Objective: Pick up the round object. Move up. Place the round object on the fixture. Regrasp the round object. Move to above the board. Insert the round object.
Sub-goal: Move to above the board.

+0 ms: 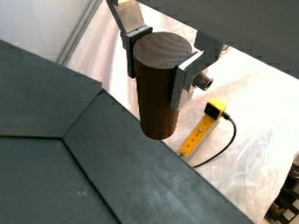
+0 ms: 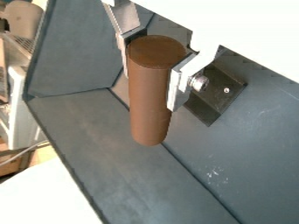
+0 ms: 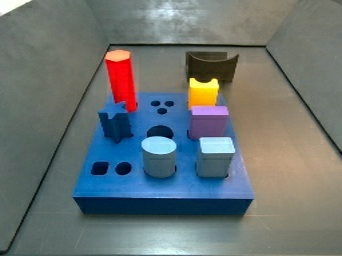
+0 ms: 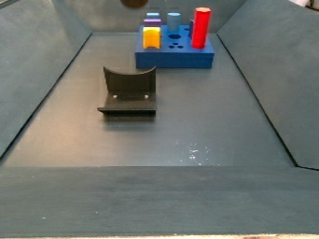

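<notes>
The round object is a brown cylinder (image 1: 156, 96), held upright between the fingers in both wrist views (image 2: 149, 96). My gripper (image 1: 162, 59) (image 2: 155, 59) is shut on its upper end, high above the grey floor. Its lower end just shows at the top edge of a side view (image 4: 131, 4). The fixture (image 4: 127, 91) (image 3: 211, 66) stands empty on the floor, in front of the board in that view. The blue board (image 3: 160, 190) (image 4: 174, 58) has an open round hole (image 3: 159, 132) near its middle.
Standing in the board are a red hexagonal post (image 3: 119, 78), a yellow piece (image 3: 203, 92), a purple block (image 3: 207, 122), a blue star piece (image 3: 115, 120), a pale blue cylinder (image 3: 159, 157) and a pale blue cube (image 3: 217, 157). Sloping grey walls (image 4: 50, 84) enclose the floor. A yellow cabled tool (image 1: 205, 122) lies outside.
</notes>
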Robot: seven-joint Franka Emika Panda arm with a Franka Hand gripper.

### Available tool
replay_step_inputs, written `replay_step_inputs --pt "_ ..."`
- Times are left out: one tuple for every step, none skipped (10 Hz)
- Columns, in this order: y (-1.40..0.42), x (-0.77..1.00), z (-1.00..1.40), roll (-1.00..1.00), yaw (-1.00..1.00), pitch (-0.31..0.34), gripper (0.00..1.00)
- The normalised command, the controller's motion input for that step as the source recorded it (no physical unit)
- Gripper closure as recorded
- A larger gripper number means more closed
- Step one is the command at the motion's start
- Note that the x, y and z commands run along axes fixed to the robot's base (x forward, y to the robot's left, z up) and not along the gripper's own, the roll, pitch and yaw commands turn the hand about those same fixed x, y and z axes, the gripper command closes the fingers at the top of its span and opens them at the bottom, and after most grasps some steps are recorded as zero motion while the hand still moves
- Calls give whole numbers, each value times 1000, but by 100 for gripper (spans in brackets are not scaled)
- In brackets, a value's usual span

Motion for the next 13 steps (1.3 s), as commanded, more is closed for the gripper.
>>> replay_step_inputs --pt "-11 -69 986 -83 31 87 100" --pt "-12 -55 874 -83 32 97 100" --pt "-15 -30 656 -81 35 127 100" --pt "-19 -10 494 -83 38 149 100" --pt "-21 9 283 -80 50 189 100" --pt "-23 14 181 -77 58 208 100" --pt "-1000 -339 -96 -1000 -102 -9 100" --pt "-1000 -341 -86 -1000 -100 -15 100" --pt "-1000 -354 -84 -1000 -93 -16 100" --pt "-1000 -360 -94 -1000 -93 -16 100" --pt "-1000 -365 -91 -1000 -89 -17 100" --pt "-1000 -381 -88 -1000 -85 -17 100" --pt "-1000 -397 -89 -1000 -80 -19 100"
